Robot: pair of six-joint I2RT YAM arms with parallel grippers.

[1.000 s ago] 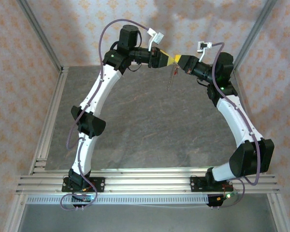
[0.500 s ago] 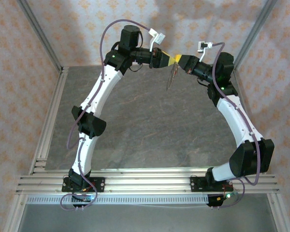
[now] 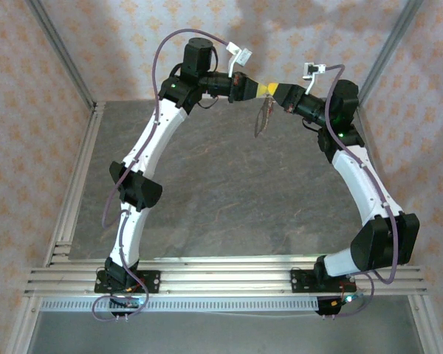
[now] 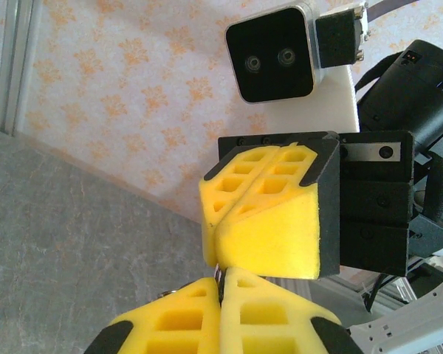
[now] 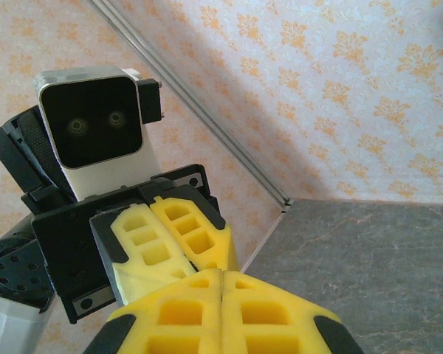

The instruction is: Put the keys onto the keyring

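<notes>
Where left tool (image 3: 259,90) meets right tool (image 3: 272,91), overhead, the keyring (image 3: 262,118) dangles.

The tabletop (image 3: 229,199) is dark grey with a marbled stone pattern. Aluminium rails (image 3: 229,274) along its near edge carry the left arm base (image 3: 125,280) and the right arm base (image 3: 321,280). A side rail (image 3: 75,188) lines its left edge.

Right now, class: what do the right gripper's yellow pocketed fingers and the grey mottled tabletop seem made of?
Right gripper's yellow pocketed fingers: likely matte foam or soft plastic, from the grainy face. Grey mottled tabletop: matte stone-look, veined; possibly laminate.
</notes>
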